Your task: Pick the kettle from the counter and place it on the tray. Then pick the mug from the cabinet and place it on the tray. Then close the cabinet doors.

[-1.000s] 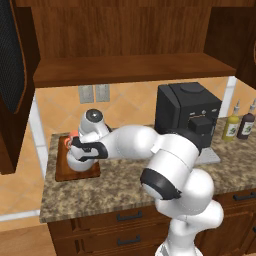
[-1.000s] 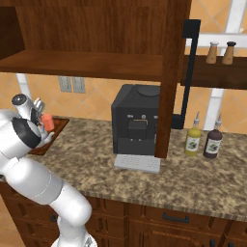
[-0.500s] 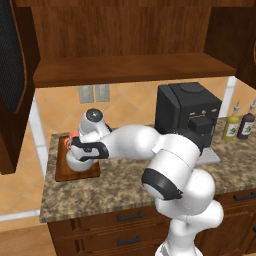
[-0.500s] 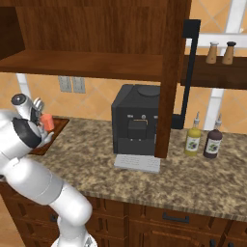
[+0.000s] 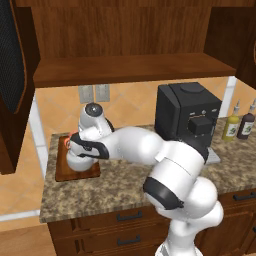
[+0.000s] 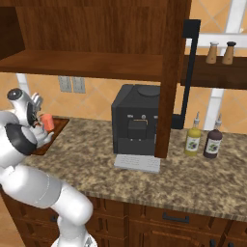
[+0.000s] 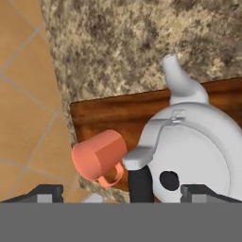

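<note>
Now mug (image 7: 97, 156) tilted on tray (image 7: 118, 113) edge (touching kettle (image 7: 196, 151)), claw (image 7: 122, 191) open

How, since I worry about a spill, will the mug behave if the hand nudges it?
The mug looks tipped at the tray corner, so it may roll. Its smooth round wall could slip. The kettle beside it might stop it.

Orange-red mug (image 7: 99, 156), silver-grey kettle (image 7: 198, 151)

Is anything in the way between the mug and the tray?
Yes: the kettle fills most of the tray. The mug is tilted at the tray's corner, right beside the kettle, where little bare wood is left.
</note>
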Controlling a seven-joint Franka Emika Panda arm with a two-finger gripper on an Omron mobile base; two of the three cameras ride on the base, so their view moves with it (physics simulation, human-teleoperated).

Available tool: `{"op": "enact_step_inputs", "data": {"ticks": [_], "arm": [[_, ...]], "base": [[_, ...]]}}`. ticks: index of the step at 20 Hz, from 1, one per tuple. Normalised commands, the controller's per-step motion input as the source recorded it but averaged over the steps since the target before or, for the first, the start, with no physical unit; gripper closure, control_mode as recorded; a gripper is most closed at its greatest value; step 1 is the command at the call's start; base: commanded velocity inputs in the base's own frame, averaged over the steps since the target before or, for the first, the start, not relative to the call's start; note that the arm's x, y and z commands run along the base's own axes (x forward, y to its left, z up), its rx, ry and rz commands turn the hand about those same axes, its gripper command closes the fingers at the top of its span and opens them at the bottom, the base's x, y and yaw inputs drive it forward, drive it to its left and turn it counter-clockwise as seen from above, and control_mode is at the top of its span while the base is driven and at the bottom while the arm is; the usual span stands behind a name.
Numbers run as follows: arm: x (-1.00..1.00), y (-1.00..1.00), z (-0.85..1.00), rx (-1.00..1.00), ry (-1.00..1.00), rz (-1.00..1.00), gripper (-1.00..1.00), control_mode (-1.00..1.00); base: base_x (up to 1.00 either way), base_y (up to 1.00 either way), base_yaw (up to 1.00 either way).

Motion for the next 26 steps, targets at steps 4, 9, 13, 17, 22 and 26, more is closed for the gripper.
{"op": "enact_step_inputs", "data": {"ticks": [4,9,13,17,22,26], "arm": [[-0.42,0.00,0.23,0.00,0.02,-0.11,-1.00,-1.00],[-0.66,0.00,0.34,0.00,0.00,-0.10,-1.00,-1.00],[-0.98,-0.08,0.22,0.00,0.00,-0.09,-1.00,-1.00],[-1.00,-0.32,0.11,0.01,-0.03,-0.06,-1.00,-1.00],[-1.00,-0.70,0.17,0.02,-0.06,-0.06,-1.00,-1.00],[-0.85,-0.86,0.34,0.03,-0.08,-0.05,-1.00,-1.00]], "base": [[0.00,0.00,0.00],[0.00,0.00,0.00],[0.00,0.00,0.00],[0.00,0.00,0.00],[0.00,0.00,0.00],[0.00,0.00,0.00]]}}
